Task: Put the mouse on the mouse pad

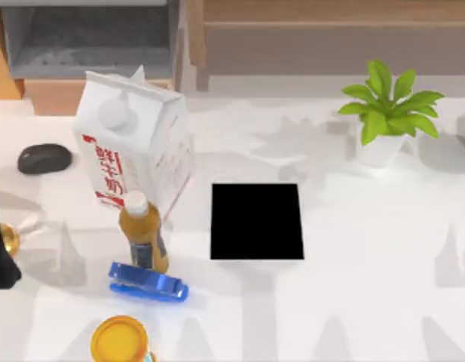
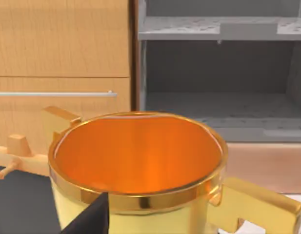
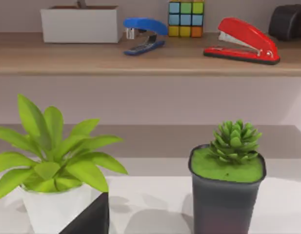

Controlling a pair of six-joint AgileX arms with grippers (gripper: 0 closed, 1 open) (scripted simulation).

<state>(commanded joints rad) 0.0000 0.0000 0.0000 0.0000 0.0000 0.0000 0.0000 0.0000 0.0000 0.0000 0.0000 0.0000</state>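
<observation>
**Mouse at the far left, a carton and a bottle between it and the pad**

The mouse (image 1: 44, 158) lies on the counter (image 1: 368, 286) at about nine o'clock, near the left edge and well apart from the mouse pad (image 1: 257, 221), which lies flat and bare near the centre. Nothing holds the mouse. My left arm (image 1: 0, 253) shows as a dark shape at the left edge, at about eight o'clock, just below the mouse; I cannot tell how its jaws stand. The right arm's jaws I cannot tell either.

The main risk, as I judge it, is the carry. The tall milk carton (image 1: 134, 143) stands just right of the mouse, with the orange juice bottle (image 1: 144, 234) touching or nearly touching its lower corner, and the blue stapler (image 1: 148, 282) lies at the bottle's foot. A low, straight sweep toward three o'clock could tip either one onto the pad. The mouse is smooth and rounded, so an off-centre pinch could squirt it out. The gold cup (image 2: 135, 170) close by the left wrist could be knocked as that arm moves.

The counter is white and smooth. A yellow-capped jar (image 1: 119, 339) sits at seven o'clock and a leafy plant in a white pot (image 1: 386, 113) at two o'clock. Behind stand wooden cabinets (image 2: 62, 58) and grey shelving (image 2: 223, 73); the right wrist view shows a succulent in a dark pot (image 3: 228, 180) and a wall shelf (image 3: 140, 61) with a red stapler (image 3: 243, 41).
</observation>
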